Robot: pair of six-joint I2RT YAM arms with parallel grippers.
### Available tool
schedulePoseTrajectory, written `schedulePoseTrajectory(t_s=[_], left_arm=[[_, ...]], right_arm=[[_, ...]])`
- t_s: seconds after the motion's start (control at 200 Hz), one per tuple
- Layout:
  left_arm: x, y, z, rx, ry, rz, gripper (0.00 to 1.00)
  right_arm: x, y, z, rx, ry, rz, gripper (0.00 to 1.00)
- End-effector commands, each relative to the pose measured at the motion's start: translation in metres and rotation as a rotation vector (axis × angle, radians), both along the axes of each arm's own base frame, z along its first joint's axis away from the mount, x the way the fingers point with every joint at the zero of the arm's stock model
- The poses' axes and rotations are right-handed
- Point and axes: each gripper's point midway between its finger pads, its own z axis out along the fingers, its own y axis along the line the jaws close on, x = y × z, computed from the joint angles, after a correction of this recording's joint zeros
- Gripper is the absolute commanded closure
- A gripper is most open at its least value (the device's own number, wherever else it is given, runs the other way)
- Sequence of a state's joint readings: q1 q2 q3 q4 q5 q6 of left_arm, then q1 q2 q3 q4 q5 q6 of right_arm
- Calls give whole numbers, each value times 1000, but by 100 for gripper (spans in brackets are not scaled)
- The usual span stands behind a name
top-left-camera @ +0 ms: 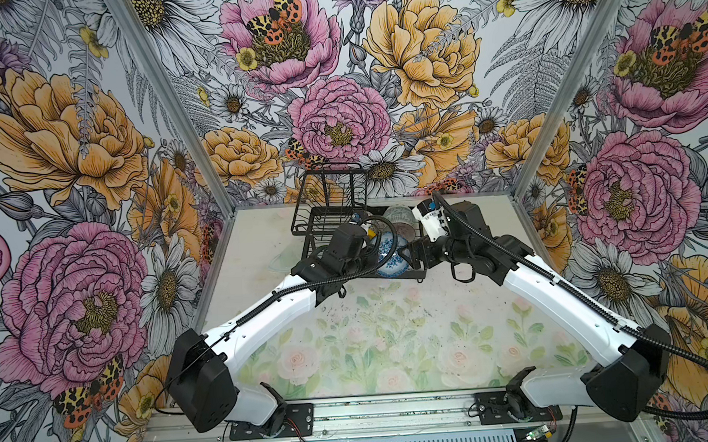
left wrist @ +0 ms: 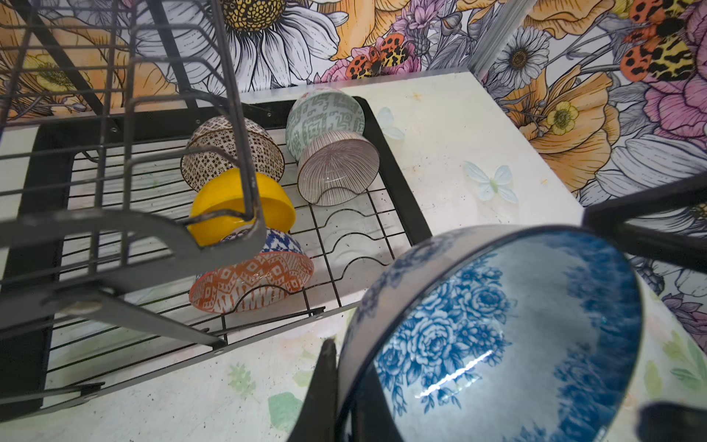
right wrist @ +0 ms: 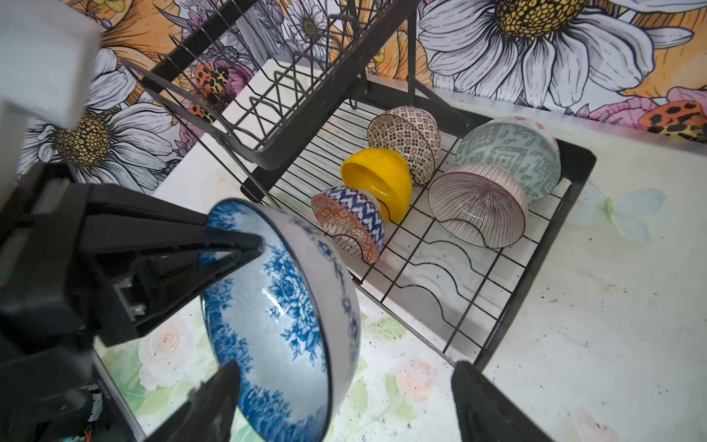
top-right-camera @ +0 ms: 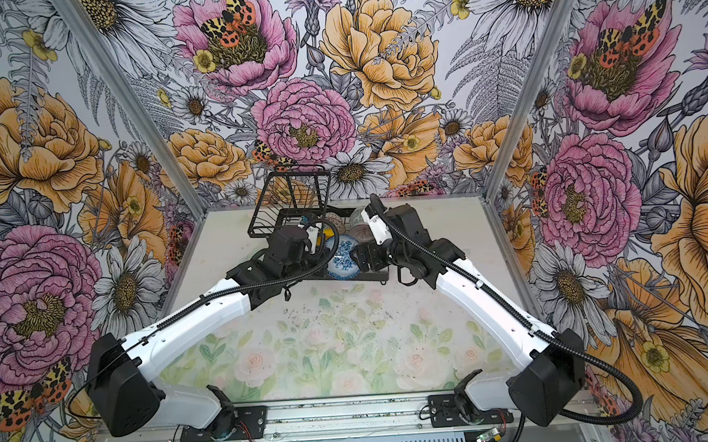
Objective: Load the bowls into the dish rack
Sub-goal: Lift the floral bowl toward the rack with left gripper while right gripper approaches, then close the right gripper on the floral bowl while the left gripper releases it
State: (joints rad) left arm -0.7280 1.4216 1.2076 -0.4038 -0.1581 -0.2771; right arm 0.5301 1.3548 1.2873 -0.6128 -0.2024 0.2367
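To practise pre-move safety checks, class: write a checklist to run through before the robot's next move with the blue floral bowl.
1. Left gripper shut on rim of the blue floral bowl: ok.
2. Right gripper open, astride the bowl: ok.
3. Right fingers touching the bowl: cannot tell.
4. Bowl seated in the dish rack: not ok.
5. Wire slots next to the pink-lined bowl free: ok.

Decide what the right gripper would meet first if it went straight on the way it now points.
Most likely the blue floral bowl, held by the left gripper; it sits between the right gripper's open fingers. Depth is unclear.
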Motion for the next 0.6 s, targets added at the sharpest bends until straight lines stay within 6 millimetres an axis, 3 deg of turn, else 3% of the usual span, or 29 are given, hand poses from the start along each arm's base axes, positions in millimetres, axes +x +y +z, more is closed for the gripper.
schedulePoseTrajectory(t_s=[0.0, 0.15, 0.425, 0.595], left_arm=[[11, -9, 34, -63, -93, -13, 100], [12, -14, 38, -72, -102, -26, 100], [11, -24, 39, -70, -108, -64, 100], [13, -27, 39, -70, -107, -72, 100]], right_arm=[[15, 3, 15, 20, -41, -41, 14], [24, 7, 9, 13, -29, -57, 19], [27, 10, 3, 1, -25, -60, 41], [27, 13, -1, -1, -13, -51, 46]])
